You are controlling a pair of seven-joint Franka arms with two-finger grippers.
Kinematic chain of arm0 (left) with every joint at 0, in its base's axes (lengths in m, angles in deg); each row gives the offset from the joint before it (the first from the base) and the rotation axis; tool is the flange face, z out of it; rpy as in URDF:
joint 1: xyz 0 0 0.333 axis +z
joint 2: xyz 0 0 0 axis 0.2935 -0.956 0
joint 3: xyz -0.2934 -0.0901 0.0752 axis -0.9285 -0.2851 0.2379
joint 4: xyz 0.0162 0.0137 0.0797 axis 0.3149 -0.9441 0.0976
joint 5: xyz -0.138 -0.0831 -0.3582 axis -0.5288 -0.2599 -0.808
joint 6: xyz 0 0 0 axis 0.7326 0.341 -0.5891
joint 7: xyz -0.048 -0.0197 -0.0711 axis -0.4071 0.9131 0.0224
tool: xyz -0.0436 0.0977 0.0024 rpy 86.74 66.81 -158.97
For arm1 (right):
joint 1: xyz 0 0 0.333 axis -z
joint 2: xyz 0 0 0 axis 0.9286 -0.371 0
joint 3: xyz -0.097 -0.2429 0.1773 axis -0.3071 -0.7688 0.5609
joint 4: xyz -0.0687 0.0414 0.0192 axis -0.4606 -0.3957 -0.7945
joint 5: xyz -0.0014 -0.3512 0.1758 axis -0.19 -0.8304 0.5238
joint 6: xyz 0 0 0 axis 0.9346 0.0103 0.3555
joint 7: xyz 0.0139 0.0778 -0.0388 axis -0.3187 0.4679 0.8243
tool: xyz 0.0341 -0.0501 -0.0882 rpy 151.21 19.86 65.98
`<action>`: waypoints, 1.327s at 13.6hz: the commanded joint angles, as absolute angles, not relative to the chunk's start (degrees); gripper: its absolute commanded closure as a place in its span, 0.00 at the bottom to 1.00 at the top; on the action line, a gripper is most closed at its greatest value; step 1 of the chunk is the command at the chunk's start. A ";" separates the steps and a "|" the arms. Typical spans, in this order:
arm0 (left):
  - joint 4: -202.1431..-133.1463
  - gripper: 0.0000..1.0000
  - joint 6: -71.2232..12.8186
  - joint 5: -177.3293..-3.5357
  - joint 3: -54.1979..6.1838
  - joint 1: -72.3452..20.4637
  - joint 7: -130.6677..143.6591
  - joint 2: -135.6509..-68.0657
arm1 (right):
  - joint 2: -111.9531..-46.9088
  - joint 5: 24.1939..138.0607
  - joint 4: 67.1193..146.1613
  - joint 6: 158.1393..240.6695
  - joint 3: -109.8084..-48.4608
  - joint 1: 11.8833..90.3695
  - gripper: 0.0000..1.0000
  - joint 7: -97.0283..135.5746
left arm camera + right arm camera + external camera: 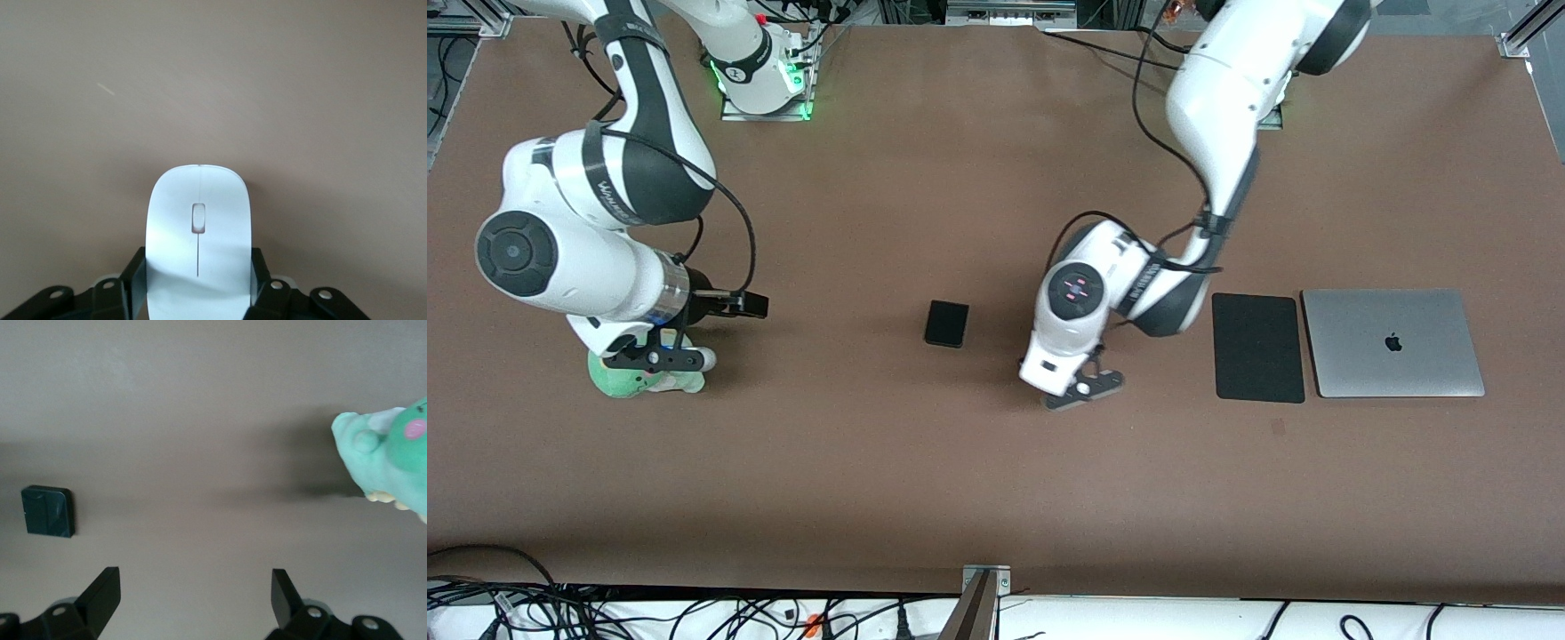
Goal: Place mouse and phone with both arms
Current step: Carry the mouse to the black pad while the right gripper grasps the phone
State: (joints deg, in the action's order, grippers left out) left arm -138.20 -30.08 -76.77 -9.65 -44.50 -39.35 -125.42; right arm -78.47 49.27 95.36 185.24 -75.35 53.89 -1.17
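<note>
Mouse [198,233], white and glossy with a thin grey line down its middle, sits pinched between the fingers [133,280] of the left tool [1080,388], which has closed on its two sides low over the brown bench [960,480]; in the front view the arm's wrist hides it. That tool is between the phone [946,323] and the black mouse pad [1257,348], a little nearer the front camera than both. Phone lies flat near the middle of the bench, with bare brown surface all around it. Beside the mouse pad, toward the left arm's end, lies a closed silver laptop [1392,343], the two just apart with their edges parallel. The right tool [660,357] waits with its fingers [103,590] spread wide and empty, over a green plush toy [640,380] at the right arm's end of the bench. A matte brown cover runs unbroken across the bench. Wide open strips lie between the things and the edge nearest the front camera, and between them and the arms' bases. Below that near edge hang tangled black cables [605,613] against a white panel.
</note>
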 commanded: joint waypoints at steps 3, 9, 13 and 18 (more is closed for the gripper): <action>-144.55 0.47 -24.98 -74.67 -10.60 -33.35 -25.41 -116.34 | -81.53 50.26 95.60 192.40 -75.53 48.20 0.00 -12.71; -159.22 0.44 -27.86 -73.98 -10.60 -19.20 -1.59 -105.34 | -88.13 50.17 95.60 204.09 -75.62 39.93 0.00 -24.16; -174.41 0.42 -43.04 -73.88 -10.60 -14.70 5.20 -102.26 | -91.12 49.38 96.56 208.23 -75.79 35.62 0.00 -28.38; -183.41 0.40 -53.80 -73.88 -10.69 -14.60 6.44 -102.78 | -91.38 48.07 103.24 218.15 -76.15 31.41 0.00 -30.92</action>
State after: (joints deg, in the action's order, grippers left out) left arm -179.62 -52.34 -75.63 -10.05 -14.94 5.62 -105.55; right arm -92.34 49.21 100.15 214.64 -75.30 33.48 -28.32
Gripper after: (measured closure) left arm 0.374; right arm 0.000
